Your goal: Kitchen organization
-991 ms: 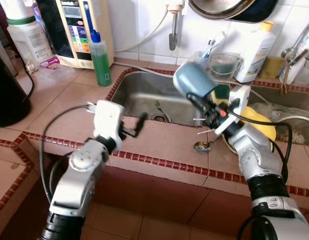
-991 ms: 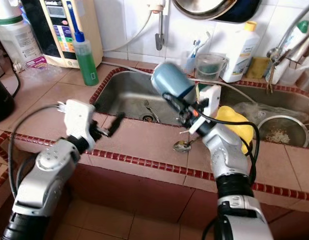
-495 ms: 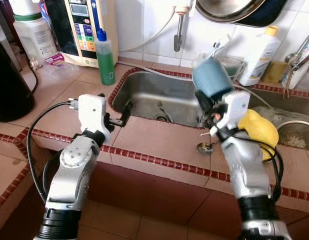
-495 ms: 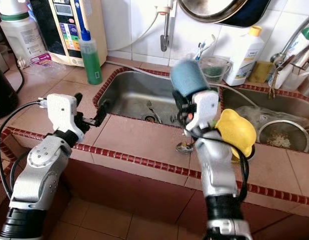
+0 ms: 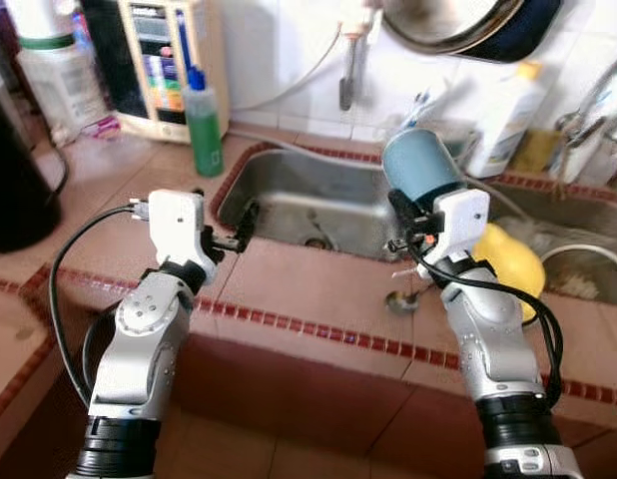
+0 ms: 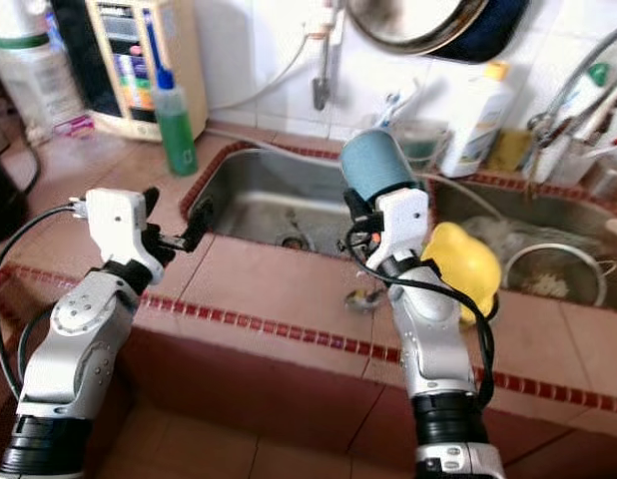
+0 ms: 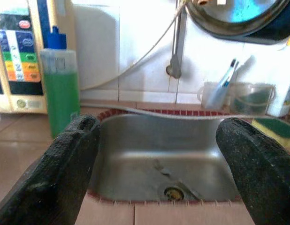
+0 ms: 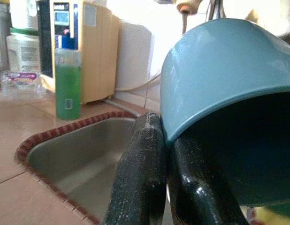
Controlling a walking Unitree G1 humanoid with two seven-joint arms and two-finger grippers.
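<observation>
A blue cup (image 5: 418,165) hangs tilted above the front rim of the steel sink (image 5: 289,190), mouth turned down toward me. My right gripper (image 5: 403,207) is shut on its rim; in the right wrist view one of its fingers (image 8: 140,173) presses outside the cup (image 8: 215,75) and the other sits inside. My left gripper (image 5: 244,215) is open and holds nothing, level at the sink's left front corner. The left wrist view looks between its fingers (image 7: 65,168) into the sink basin (image 7: 159,154).
A spoon (image 5: 400,297) lies on the tiled counter below the cup, beside a yellow object (image 5: 513,264). A green soap bottle (image 5: 202,125), a water purifier (image 5: 169,60) and a black kettle (image 5: 14,170) stand at left. A white bottle (image 5: 503,115) and a hanging pan (image 5: 468,20) are behind.
The view has shifted. My right arm has swung the blue cup from leaning left to nearly upright and moved it to the right. The left gripper stays open near the sink's corner.
</observation>
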